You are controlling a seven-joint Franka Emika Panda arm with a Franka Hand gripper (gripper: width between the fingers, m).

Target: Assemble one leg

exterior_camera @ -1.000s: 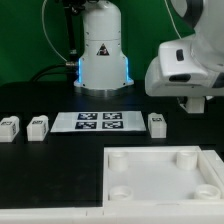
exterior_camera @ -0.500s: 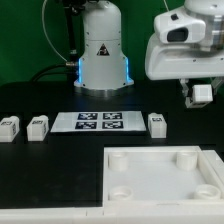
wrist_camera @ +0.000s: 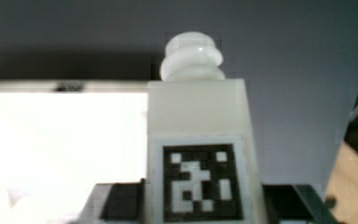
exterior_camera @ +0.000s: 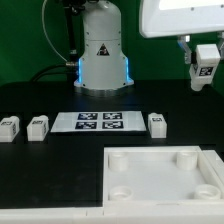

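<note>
My gripper is high at the exterior view's right and is shut on a white leg with a marker tag. In the wrist view the held leg stands between my dark fingers, its rounded tip pointing away and its tag facing the camera. Three more legs lie on the black table: two at the exterior view's left and one right of the marker board. The large white panel with round corner sockets lies in front.
The marker board lies flat behind the panel. The robot's white base stands at the back centre. In the wrist view the white panel shows to the left of the held leg.
My gripper has risen steadily with the leg in it, from just above the table at the exterior view's right to high up near the frame's top.
</note>
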